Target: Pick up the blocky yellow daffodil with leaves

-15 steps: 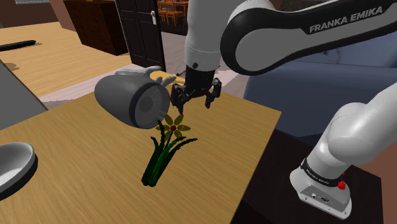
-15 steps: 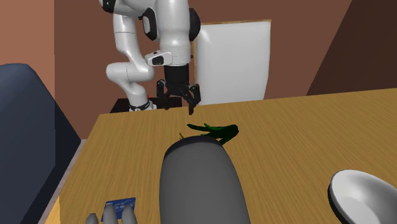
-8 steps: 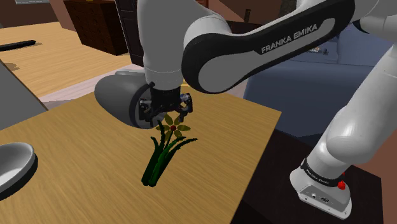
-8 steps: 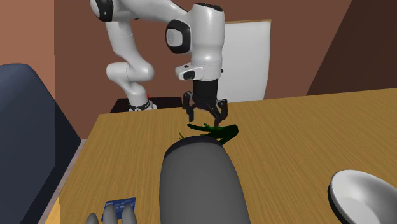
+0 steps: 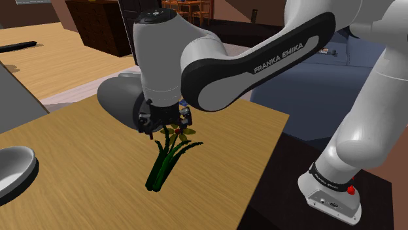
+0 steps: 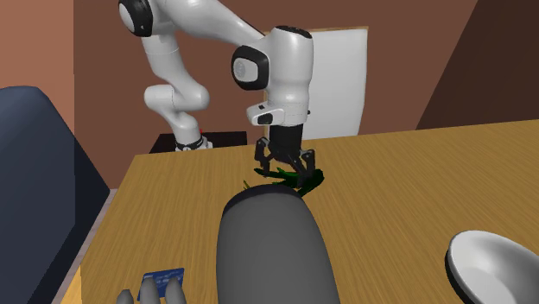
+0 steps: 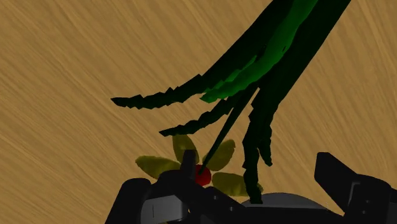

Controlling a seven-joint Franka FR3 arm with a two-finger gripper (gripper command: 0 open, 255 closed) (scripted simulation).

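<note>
- The daffodil [image 5: 167, 157] lies flat on the wooden table [image 5: 248, 137]. Its yellow flower head [image 7: 202, 173], with a red centre, points toward the far side in the shoulder view, and its dark green leaves [image 7: 267, 83] fan out toward the flower from the near end.
- My gripper [image 5: 163, 122] hangs low, right over the flower-head end of the stem and close to the tabletop.
- My fingers [image 7: 347, 184] stand apart, unclosed. In the wrist view the flower head sits between them, much nearer one finger than the other. Nothing is clasped.
- I judge the reach as good as done. The grasp itself is not yet made, and the lift is all to come.
- I would say my centring is off. The stem runs out from the gap at a slant, so closing here may catch petals and not the firmer stalk.
- The flower is thin and lies flush with the wood. I judge I must get very low to trap it, and my fingertips could scrape the table.
- A large grey vessel [image 5: 121, 98] lies on its side just beside the flower head, on the shoulder view's left. It is the one thing that crowds me, since a finger opened on that side has little room before touching it.
- A pale bowl [image 5: 14, 168] sits well apart near the table's edge and is no hindrance.
- The leaf end of the plant has free table round it.
</note>
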